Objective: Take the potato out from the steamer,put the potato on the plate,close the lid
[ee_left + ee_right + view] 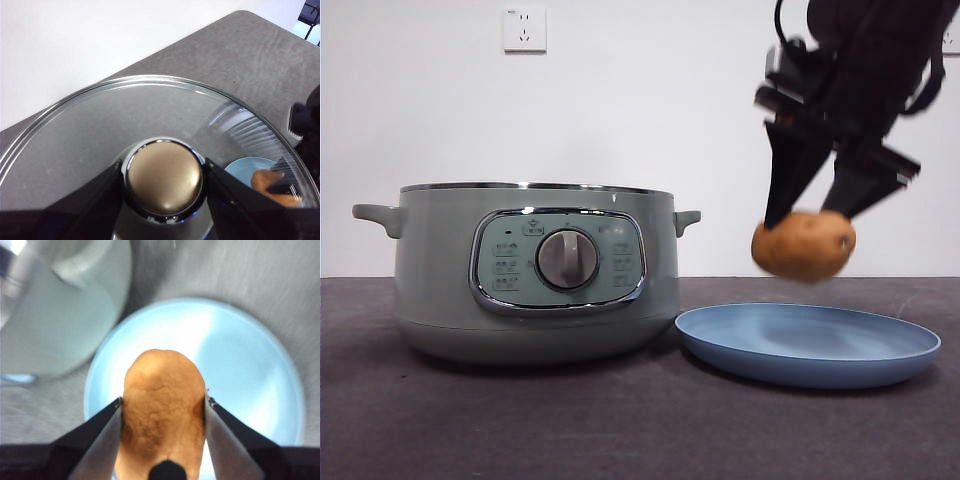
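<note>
The right gripper (pixel 807 215) hangs above the light-blue plate (pixel 880 365), jaws closed onto the brown potato (pixel 804 245), one against each side of it; the potato's lower end projects beyond the jaw tips and is clear of the plate. In the front view the potato sits at about 12 o'clock over the plate, and the pale-green steamer (pixel 440 290) stands open-topped at the plate's 9 o'clock, just beside its rim. The left gripper (pixel 164 182) holds the glass lid (pixel 90 140) by its knob (pixel 164 179), jaws pressed to either side.
</note>
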